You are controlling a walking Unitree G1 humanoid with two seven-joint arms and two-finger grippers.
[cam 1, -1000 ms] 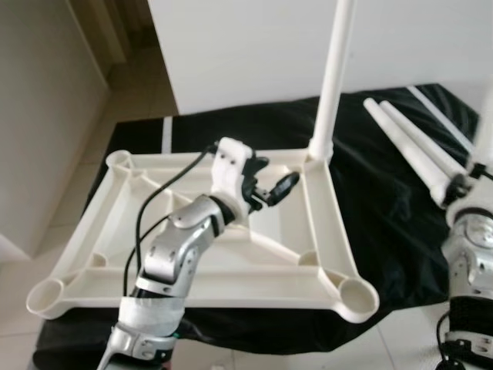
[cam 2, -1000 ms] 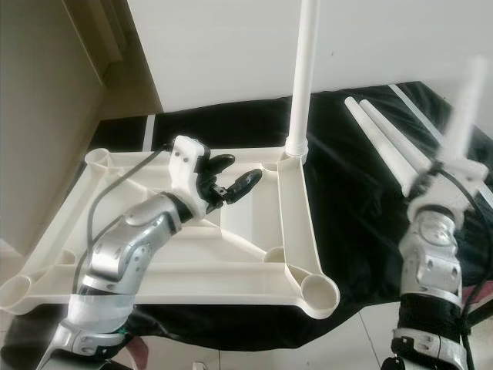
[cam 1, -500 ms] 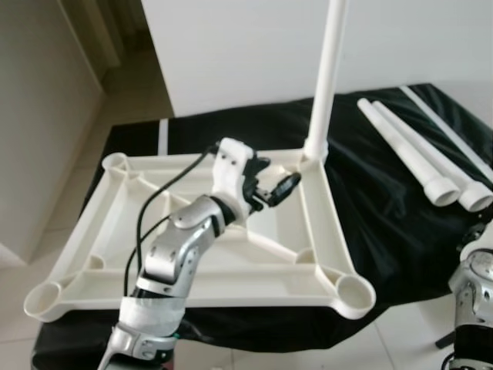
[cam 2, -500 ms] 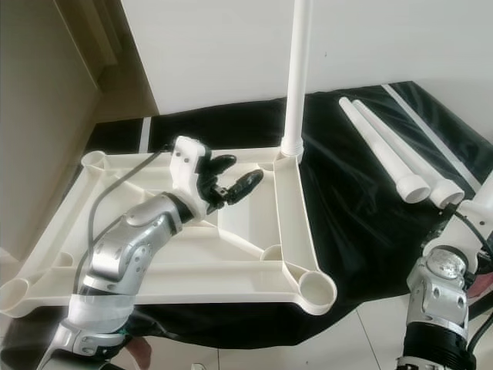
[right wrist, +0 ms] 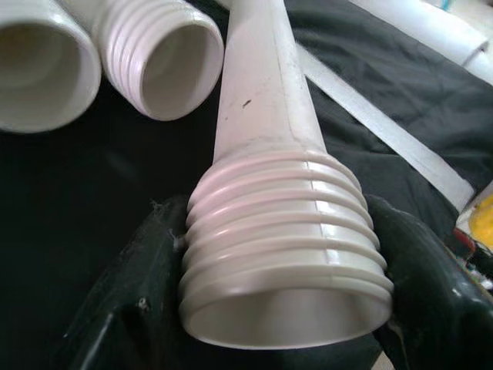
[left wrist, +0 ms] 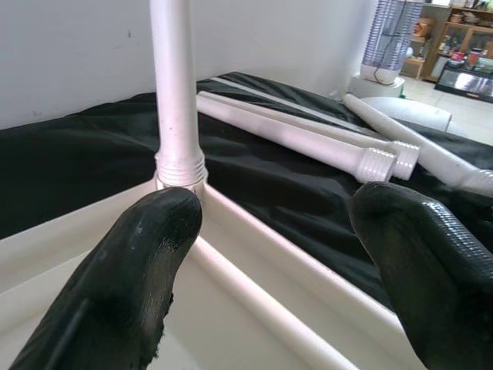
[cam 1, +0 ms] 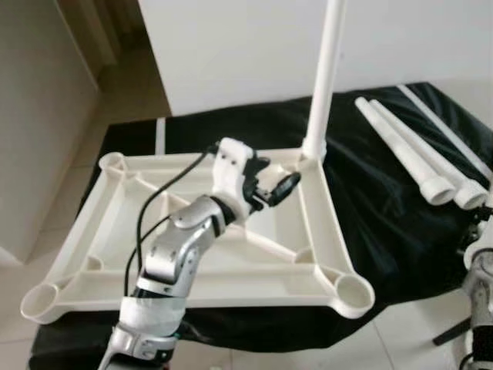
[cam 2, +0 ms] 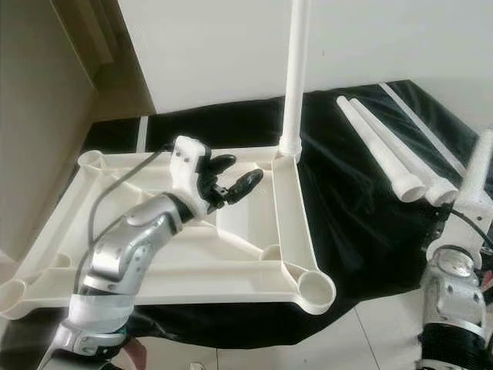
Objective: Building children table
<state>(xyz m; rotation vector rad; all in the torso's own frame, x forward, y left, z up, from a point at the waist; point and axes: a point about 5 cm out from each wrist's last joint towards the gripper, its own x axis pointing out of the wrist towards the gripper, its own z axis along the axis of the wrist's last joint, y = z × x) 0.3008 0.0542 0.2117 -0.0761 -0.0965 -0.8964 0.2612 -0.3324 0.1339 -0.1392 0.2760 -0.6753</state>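
Observation:
The white plastic table top [cam 1: 192, 277] lies upside down on a black cloth. One white leg [cam 1: 325, 77] stands upright, screwed into its far right corner socket. My left gripper [cam 1: 266, 185] hovers open over the frame just left of that leg, with nothing between its fingers [left wrist: 154, 239]. Two loose legs [cam 1: 400, 146] lie side by side on the cloth to the right. My right gripper [right wrist: 281, 301] is shut on a third leg [cam 2: 479, 173] near its threaded end [right wrist: 277, 231], low at the right over the cloth.
Open corner sockets sit at the near right [cam 1: 353, 291], near left [cam 1: 38, 302] and far left [cam 1: 113, 161]. A white strip [cam 2: 420, 123] lies on the cloth behind the loose legs. A white wall [cam 1: 246, 46] stands close behind, with tiled floor [cam 1: 400, 339] in front.
My right arm has dropped lower and further right with the leg in its grip. The left arm and table top have stayed put. The camera has shifted slightly.

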